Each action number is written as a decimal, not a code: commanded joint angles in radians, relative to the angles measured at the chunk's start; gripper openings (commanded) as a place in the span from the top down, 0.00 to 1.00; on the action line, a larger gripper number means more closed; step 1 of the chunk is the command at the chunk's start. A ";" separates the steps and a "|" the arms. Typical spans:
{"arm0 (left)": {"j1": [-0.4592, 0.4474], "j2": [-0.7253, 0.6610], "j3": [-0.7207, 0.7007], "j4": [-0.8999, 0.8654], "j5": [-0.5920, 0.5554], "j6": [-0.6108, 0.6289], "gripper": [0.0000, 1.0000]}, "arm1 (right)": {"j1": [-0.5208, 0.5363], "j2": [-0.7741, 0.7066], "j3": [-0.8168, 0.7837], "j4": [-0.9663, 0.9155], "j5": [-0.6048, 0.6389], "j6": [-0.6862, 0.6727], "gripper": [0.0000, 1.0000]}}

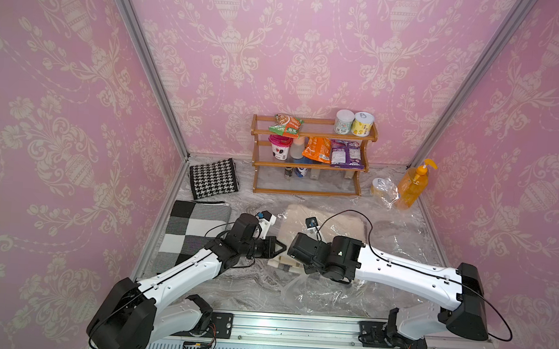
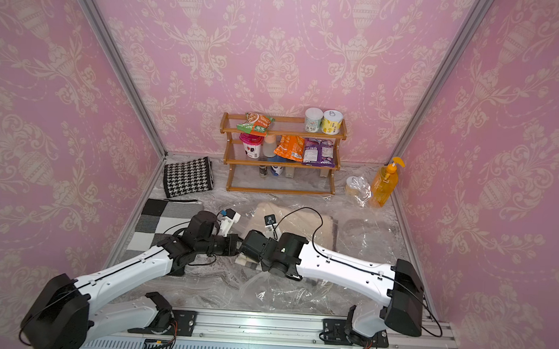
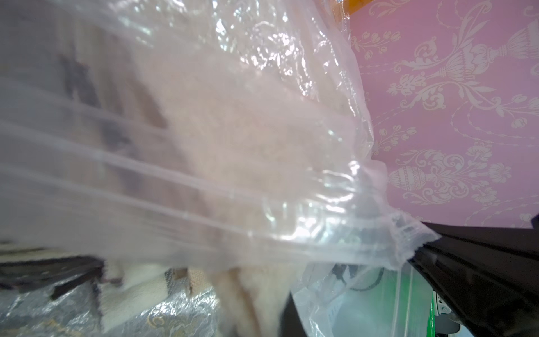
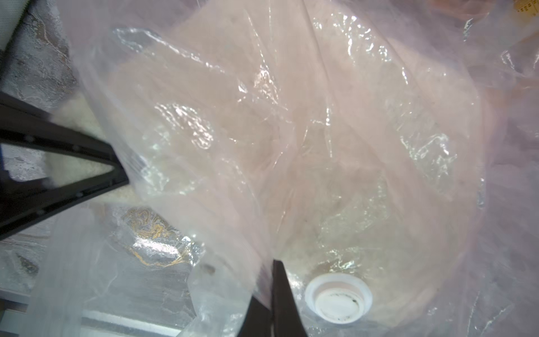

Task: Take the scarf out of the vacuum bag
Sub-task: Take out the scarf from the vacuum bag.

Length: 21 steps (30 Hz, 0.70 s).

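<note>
The clear, crinkly vacuum bag (image 1: 400,246) (image 2: 367,240) lies across the marble table, and a beige scarf (image 1: 335,223) (image 2: 302,221) shows through it. My left gripper (image 1: 280,247) (image 2: 236,242) is shut on the scarf's cream end (image 3: 256,291) at the bag's mouth. The right gripper (image 4: 272,294) points down right beside it, shut on a fold of bag film next to the round white valve cap (image 4: 338,300). In the top views the right wrist (image 1: 303,250) hides its fingertips. The bag (image 3: 262,204) fills most of the left wrist view.
A wooden rack (image 1: 308,165) with snacks and cans stands against the back wall. A houndstooth cloth (image 1: 213,181) and a checked cloth (image 1: 191,233) lie at the left. An orange pump bottle (image 1: 413,185) and a wrapped roll (image 1: 382,188) stand at the back right.
</note>
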 commanded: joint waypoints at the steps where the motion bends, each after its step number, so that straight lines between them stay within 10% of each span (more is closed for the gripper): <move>1: -0.008 -0.038 0.000 -0.011 -0.003 0.004 1.00 | -0.021 -0.048 -0.046 -0.002 -0.019 -0.001 1.00; 21: -0.006 0.047 0.483 -0.540 -0.115 0.250 1.00 | -0.218 0.171 0.191 0.125 -0.169 -0.322 1.00</move>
